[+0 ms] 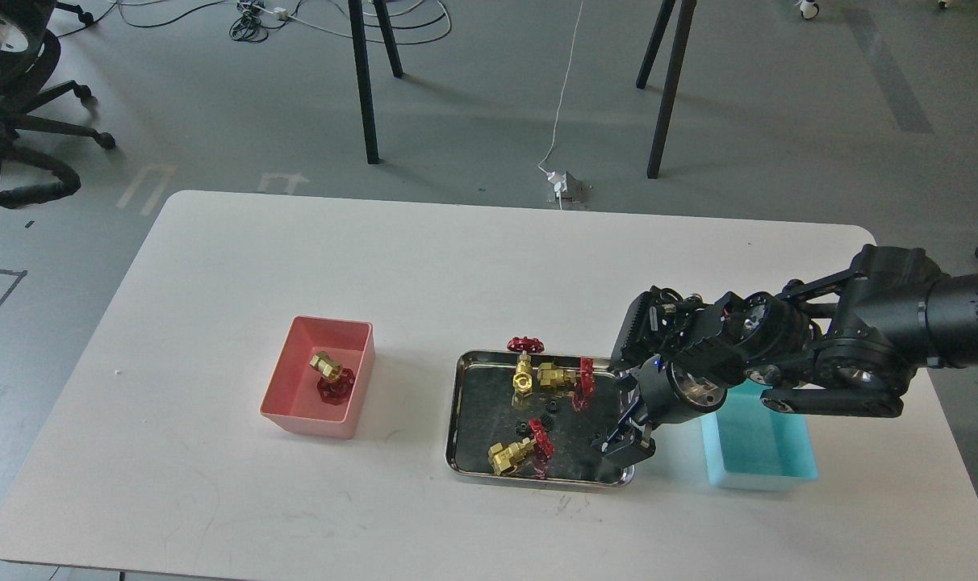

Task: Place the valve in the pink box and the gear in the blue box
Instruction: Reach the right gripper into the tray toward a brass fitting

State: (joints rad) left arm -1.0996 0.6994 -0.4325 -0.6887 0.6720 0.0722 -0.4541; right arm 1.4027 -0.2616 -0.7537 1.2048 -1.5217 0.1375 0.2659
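Starting at my left, the pink box (318,387) sits on the white table (215,282) with its long axis running away from me, leaning a little to the right. One valve (328,373) lies inside it, brass body toward the far left corner and red handwheel toward the near side, so it lies on a diagonal.

Near the middle of the table is the steel tray (465,403). I count three valves in it. The far valve (524,367) stands roughly along the away-from-me line, its handwheel at the tray's far rim. Just to its right and touching it, a second valve (566,377) lies across, brass end left, handwheel right. The near valve (521,452) lies diagonally, brass end near-left, handwheel far-right. Between them I see two small black gears (537,421) close together in the tray's centre; any third I cannot make out.

My right gripper (622,440) reaches down over the tray's near right corner, fingers pointing down-left. It is dark and seen at an angle, so I cannot tell how wide it stands or whether it holds anything.

Furthest right, the blue box (759,452) sits partly under my right arm, long axis away from me. The part of its floor I can see holds nothing. My left arm does not show.
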